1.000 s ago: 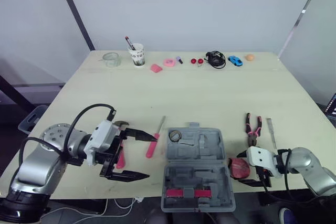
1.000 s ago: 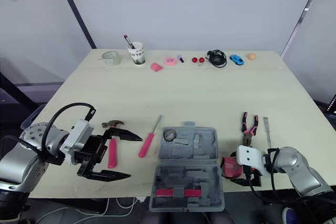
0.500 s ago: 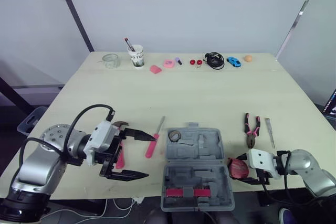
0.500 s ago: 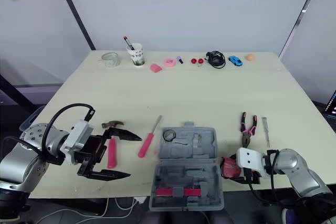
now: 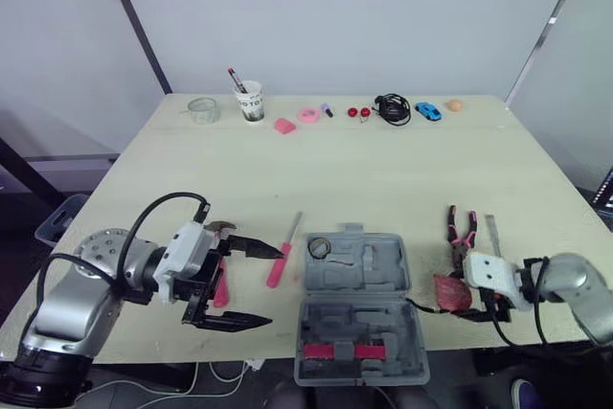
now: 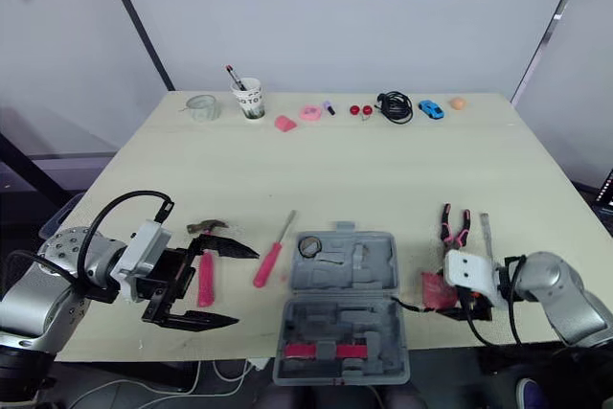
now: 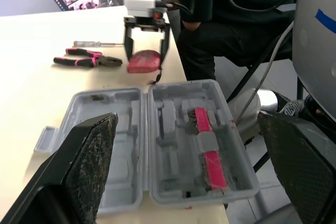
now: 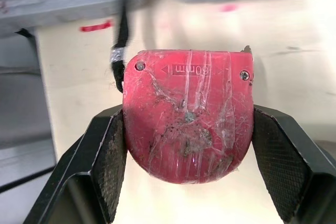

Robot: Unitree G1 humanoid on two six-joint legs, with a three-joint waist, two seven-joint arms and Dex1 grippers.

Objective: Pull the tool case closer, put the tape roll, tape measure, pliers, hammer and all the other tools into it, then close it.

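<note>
Right jaws pinching tape measure by its edges, both pads in contact. Its strap trails ahead toward the open tool case, just beyond the tips. Left jaws spread, hammer just beside them.

Judgement: hold the pinch firm, clear the case wall, lower into a free recess. The strap may snag the rim.

- tool case sits open at the near edge of the table, with the tape roll in its far-left corner
- screwdriver just left of the case, hammer further left
- tape measure just right of the case, pliers behind it
- cup way back at the far edge
</note>
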